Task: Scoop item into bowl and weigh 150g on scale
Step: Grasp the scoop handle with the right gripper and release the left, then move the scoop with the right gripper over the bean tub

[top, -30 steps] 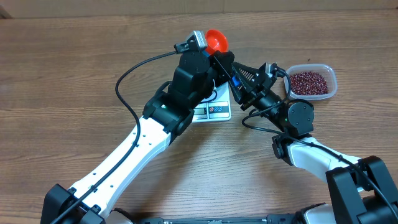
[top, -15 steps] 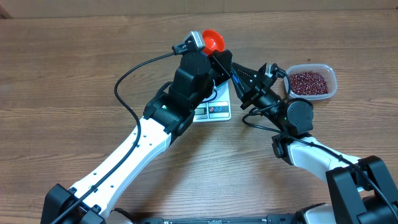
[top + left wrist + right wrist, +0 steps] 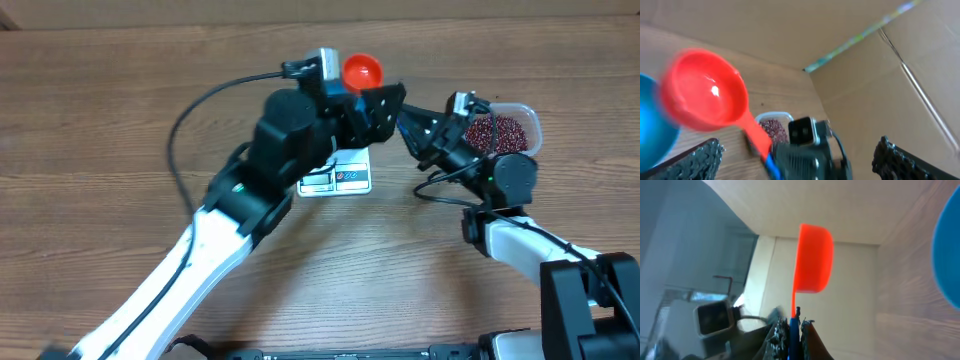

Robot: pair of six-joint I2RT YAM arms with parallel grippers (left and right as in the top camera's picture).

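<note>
The beans (image 3: 503,130) lie in the tub (image 3: 536,125) near the table's (image 3: 100,150) far edge, right of centre. The scoop (image 3: 362,72) is empty. The right gripper (image 3: 790,326) pinches its handle, and its cup points left, away from the tub. The right arm is nearer the beans. The left gripper (image 3: 800,145) is spread wide, holding nothing, with the bowl (image 3: 649,125) just beside it.
</note>
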